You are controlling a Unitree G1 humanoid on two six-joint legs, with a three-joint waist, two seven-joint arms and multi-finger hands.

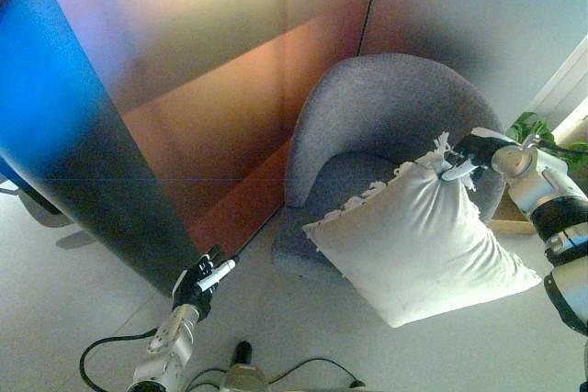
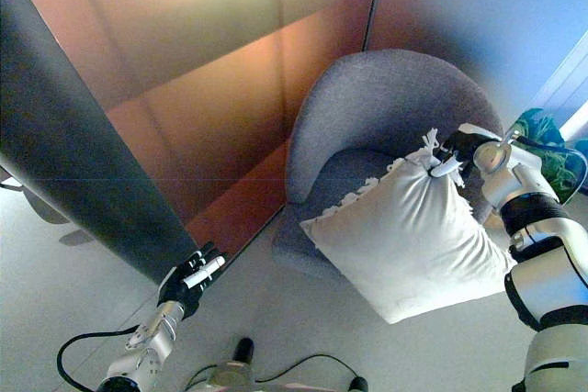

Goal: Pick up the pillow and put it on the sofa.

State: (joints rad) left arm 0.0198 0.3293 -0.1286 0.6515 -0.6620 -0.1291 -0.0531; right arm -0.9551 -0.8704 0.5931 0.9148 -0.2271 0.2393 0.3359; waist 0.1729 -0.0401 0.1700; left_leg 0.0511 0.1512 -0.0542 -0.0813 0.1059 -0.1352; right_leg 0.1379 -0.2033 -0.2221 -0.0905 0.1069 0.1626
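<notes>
A white pillow with a frilled edge hangs tilted in front of the grey round-backed sofa chair, its lower corner out over the floor and its left corner across the seat's front edge. My right hand is shut on the pillow's top corner, holding it up over the seat. Low at the left, my left hand hangs over the floor with its fingers relaxed and holds nothing.
A tall wall of reddish-brown panels stands behind and to the left of the chair. A green plant shows at the right edge beside the chair. Pale floor lies in front of it.
</notes>
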